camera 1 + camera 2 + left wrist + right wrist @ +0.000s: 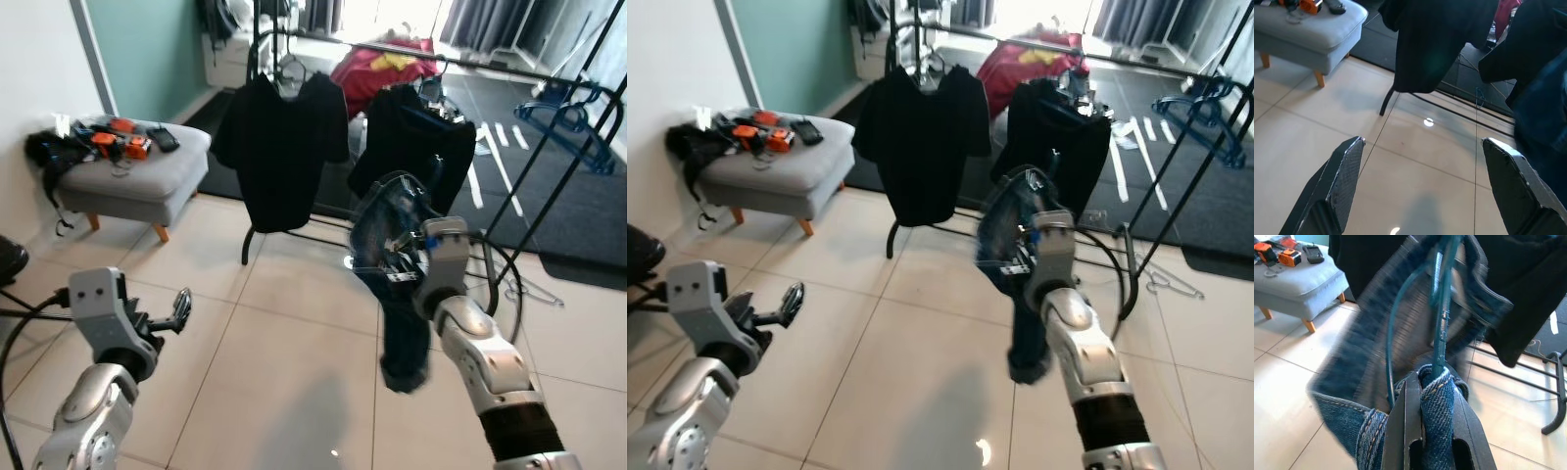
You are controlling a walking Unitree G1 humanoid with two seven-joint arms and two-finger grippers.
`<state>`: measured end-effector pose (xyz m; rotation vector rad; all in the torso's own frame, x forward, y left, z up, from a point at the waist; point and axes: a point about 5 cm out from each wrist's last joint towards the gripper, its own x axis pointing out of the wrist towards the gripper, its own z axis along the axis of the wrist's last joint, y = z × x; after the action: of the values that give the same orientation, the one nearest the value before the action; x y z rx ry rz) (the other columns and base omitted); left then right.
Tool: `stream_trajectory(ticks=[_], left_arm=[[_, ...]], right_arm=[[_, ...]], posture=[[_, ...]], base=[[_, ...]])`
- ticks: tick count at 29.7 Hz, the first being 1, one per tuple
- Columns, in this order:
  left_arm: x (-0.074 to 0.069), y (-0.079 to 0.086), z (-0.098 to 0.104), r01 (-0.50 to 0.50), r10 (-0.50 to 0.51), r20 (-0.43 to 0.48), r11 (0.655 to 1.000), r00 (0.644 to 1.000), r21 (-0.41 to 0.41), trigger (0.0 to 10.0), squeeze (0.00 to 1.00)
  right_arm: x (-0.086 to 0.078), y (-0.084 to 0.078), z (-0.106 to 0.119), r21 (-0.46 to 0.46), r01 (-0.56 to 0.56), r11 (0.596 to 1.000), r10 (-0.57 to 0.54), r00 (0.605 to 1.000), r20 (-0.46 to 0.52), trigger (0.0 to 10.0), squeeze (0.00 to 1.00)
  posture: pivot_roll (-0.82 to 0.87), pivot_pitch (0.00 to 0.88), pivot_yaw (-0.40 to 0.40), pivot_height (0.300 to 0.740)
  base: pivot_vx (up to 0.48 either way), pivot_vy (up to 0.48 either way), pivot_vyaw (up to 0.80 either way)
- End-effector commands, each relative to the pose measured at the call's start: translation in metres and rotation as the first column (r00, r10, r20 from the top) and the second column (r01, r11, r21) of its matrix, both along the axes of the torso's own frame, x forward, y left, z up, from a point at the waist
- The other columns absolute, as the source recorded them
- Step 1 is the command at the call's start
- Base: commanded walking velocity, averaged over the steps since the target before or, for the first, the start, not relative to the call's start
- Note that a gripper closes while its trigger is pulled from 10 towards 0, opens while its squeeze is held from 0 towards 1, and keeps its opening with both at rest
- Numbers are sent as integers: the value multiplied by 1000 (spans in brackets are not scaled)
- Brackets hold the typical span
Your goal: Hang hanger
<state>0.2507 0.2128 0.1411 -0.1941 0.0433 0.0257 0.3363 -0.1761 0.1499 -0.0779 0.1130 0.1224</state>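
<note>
My right gripper point(404, 257) is shut on a teal hanger point(1442, 328) that carries blue jeans point(400, 323); denim is pinched between the fingers point(1405, 431) in the right wrist view. The jeans hang down over the tiled floor, in front of a black clothes rack point(490, 69). Two black garments point(284, 147) hang on that rack's rail. My left gripper point(179, 311) is open low on the left, holding nothing, its fingers point(1344, 181) wide apart above the tiles.
A grey footstool point(132, 171) with orange tools stands at the left by the wall. Blue empty hangers point(573, 122) hang at the rail's right end. The rack's base bars point(509, 284) lie on the floor behind the jeans. A red bag point(382, 64) sits beyond.
</note>
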Motion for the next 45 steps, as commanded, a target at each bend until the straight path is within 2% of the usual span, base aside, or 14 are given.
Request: stream_trajectory(ticks=[1,9,13,19,25,26,28,29,33,45], left_arm=[[1,-1,-1,2,-2,-3,1000,1000,8,10000,0],[7,-3,5,19,-20,12,999,1000,26,10000,0],[9,-5,6,29,-29,12,999,1000,37,10000,0],[9,-5,6,29,-29,14,999,999,43,10000,0],[9,-5,6,21,-22,14,999,1000,49,10000,0],[10,-1,7,-10,9,11,998,1000,60,10000,0],[10,-1,7,-10,9,11,998,1000,60,10000,0],[10,1,7,-28,27,6,998,1000,64,10000,0],[10,3,7,-44,44,0,996,999,72,10000,0],[11,-4,7,-5,5,2,995,1000,99,10000,0]], right_arm=[[3,-8,14,-11,18,1000,-17,997,73,10000,0],[15,-24,33,-22,58,998,-55,993,107,10000,0],[19,-32,40,-24,85,996,-82,991,107,10000,0],[21,-33,44,-14,83,996,-81,989,121,10000,0],[22,-32,47,-8,64,998,-62,989,131,10000,0],[23,-24,49,10,-7,1000,5,994,111,10000,0],[23,-24,49,10,-7,1000,5,994,111,10000,0],[23,-18,49,18,-58,998,56,994,95,10000,0],[23,-8,48,50,-137,989,133,989,66,10000,0],[24,-4,51,95,-155,983,150,987,61,10000,0]], posture=[[-77,56,-50,736],[-83,56,-46,736],[-83,56,-46,736],[-84,56,-46,736],[-84,57,-45,736],[-83,59,-44,736],[-83,59,-44,736],[-84,60,-43,736],[-83,61,-42,736],[-82,61,-41,736]], base=[[458,0,0],[458,0,0],[457,0,-703],[457,0,-597],[455,0,0],[458,0,0],[458,0,0],[458,0,0],[458,0,0],[458,0,0]])
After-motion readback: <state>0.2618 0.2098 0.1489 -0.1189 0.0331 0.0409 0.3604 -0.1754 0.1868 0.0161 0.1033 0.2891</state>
